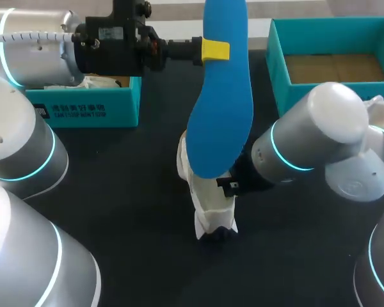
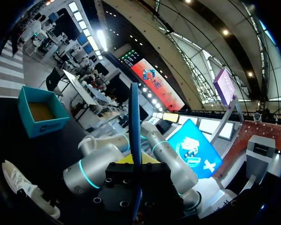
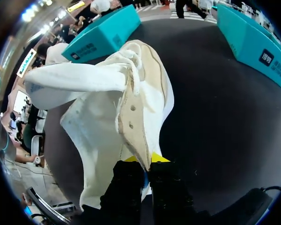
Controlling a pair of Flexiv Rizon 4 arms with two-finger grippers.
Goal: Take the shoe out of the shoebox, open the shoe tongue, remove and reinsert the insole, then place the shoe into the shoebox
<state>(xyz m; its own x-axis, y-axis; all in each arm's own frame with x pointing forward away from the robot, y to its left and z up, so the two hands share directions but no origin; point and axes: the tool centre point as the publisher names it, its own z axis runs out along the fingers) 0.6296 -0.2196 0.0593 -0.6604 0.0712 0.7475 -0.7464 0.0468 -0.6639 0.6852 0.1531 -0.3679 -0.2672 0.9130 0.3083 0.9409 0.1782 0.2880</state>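
The left arm comes in across the far side of the surface, and the left claw is clamped on a blue insole near its upper end, one yellow tip lying flat against the near face. The insole hangs in the air, its lower end overlapping the top of the white shoe in the head view; whether the two touch cannot be told. In the left wrist view the insole stands edge-on between the fingers.

The shoe stands on the dark surface near its middle, between the two teal boxes and well apart from both. The right arm reaches in low beside it. The right claw is closed on the shoe, pinching the thin eyelet edge of the upper between its yellow tips, with the tongue folded out to one side.

The left box holds white paper; the right box shows a brown floor
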